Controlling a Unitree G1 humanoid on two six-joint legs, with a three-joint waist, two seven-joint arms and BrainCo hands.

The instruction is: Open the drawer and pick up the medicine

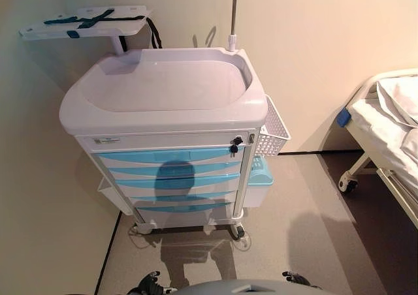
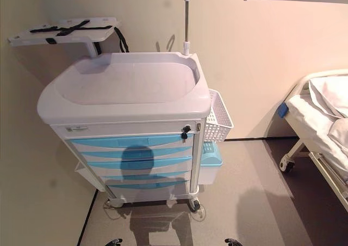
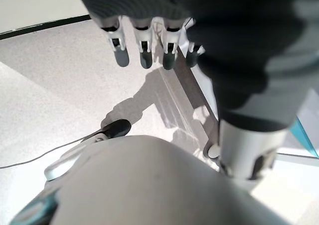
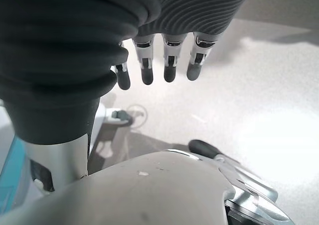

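Note:
A white medical cart (image 1: 163, 86) stands against the wall, with several blue-fronted drawers (image 1: 171, 156) below its tray top, all shut. A small key lock (image 1: 236, 141) sits at the upper right of the drawer stack. No medicine shows. My left hand (image 3: 149, 48) hangs low beside me, fingers straight and relaxed, holding nothing. My right hand (image 4: 159, 63) hangs the same way, fingers straight and empty. Both hands are well short of the cart and point at the floor.
A white wire basket (image 1: 273, 126) and a pale blue bin (image 1: 258, 177) hang on the cart's right side. A side shelf with straps (image 1: 88, 21) juts out at upper left. An IV pole (image 1: 232, 14) rises behind. A bed (image 1: 388, 132) stands at right.

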